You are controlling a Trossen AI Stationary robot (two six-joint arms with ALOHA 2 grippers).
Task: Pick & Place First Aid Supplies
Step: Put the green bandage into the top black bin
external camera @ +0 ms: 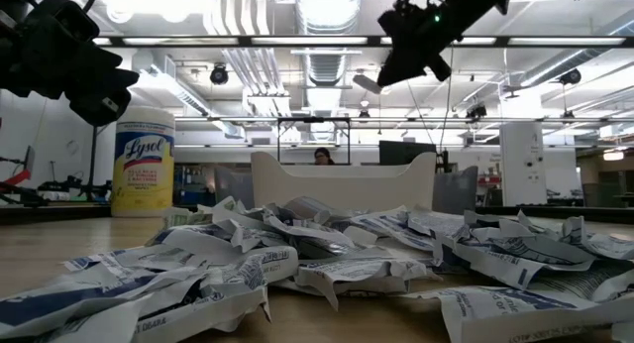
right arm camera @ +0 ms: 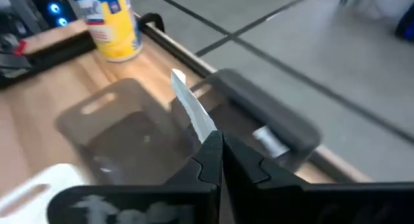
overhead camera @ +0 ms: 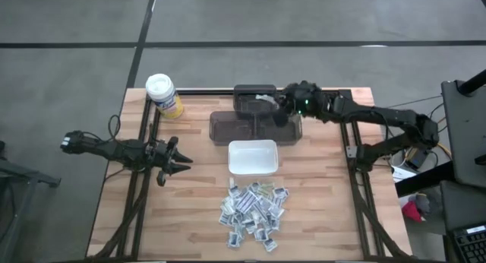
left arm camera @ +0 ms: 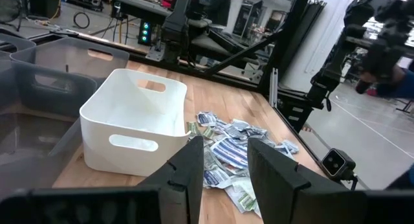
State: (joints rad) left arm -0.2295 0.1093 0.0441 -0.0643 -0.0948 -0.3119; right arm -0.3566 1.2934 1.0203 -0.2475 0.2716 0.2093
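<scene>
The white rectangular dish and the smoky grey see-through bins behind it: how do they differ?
The white rectangular dish is opaque, while the smoky grey see-through bins show the wooden table through their walls. The dish stands nearer the pile of small flat white-and-blue packets; the bins sit farther back, under the right end effector, which pinches one packet. Both kinds are open-topped with slot handles.
</scene>
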